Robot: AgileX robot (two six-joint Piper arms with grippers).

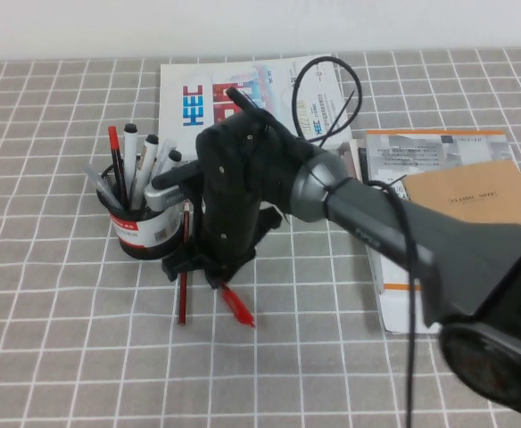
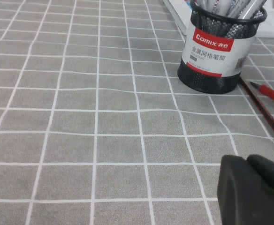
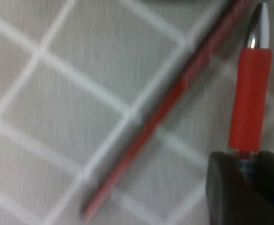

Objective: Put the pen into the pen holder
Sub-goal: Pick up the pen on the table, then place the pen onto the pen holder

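Observation:
The pen holder (image 1: 140,227), a black mesh cup with a red and white band, stands left of centre with several pens in it. It also shows in the left wrist view (image 2: 219,51). My right gripper (image 1: 216,270) reaches across and sits low, just right of the holder. It is shut on the chunky red pen (image 3: 249,101), whose silver tip points toward the holder. The pen's rear end sticks out below the gripper (image 1: 238,306). The thin dark red pencil (image 1: 183,285) lies beside it on the cloth (image 3: 165,112). My left gripper (image 2: 254,192) is shut and empty, raised at the near left.
A white leaflet (image 1: 243,94) lies behind the holder. A booklet and a brown notebook (image 1: 475,201) lie at the right under my right arm. A black cable (image 1: 332,98) loops over the leaflet. Grey checked cloth (image 1: 82,339) covers the table.

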